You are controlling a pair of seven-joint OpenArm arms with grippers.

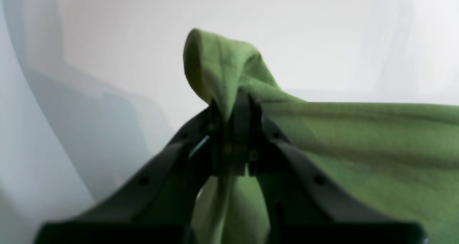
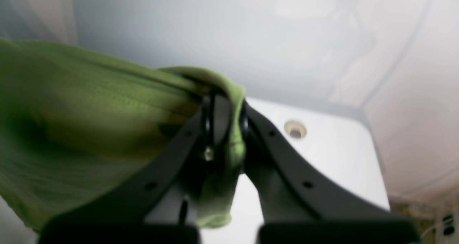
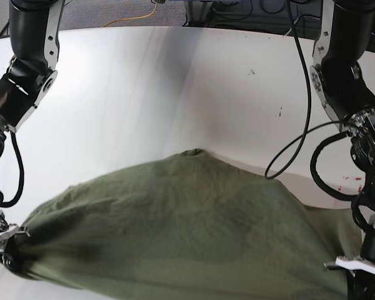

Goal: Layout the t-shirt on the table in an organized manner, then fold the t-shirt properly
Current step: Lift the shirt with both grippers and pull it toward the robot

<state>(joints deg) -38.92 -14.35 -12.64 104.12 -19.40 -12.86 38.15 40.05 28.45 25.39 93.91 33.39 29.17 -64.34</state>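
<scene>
— Looking at the left wrist view, I am seeing the left pincer (image 1: 235, 107) closed on a bunched fold of the t-shirt (image 1: 358, 147), with green cloth poking up past the tips and more hanging below.

— And the other side?

— I am seeing the right pincer (image 2: 226, 107) clamping another fold of the t-shirt (image 2: 89, 129), above a corner of the table (image 2: 340, 158) with a grommet hole (image 2: 295, 129) just beyond.

— Where is the shirt sitting overall?

— From the base view, the t-shirt (image 3: 175, 231) is stretching between both arms along the near side of the white table (image 3: 175, 94), a black cable (image 3: 300, 125) is looping by the left arm
</scene>
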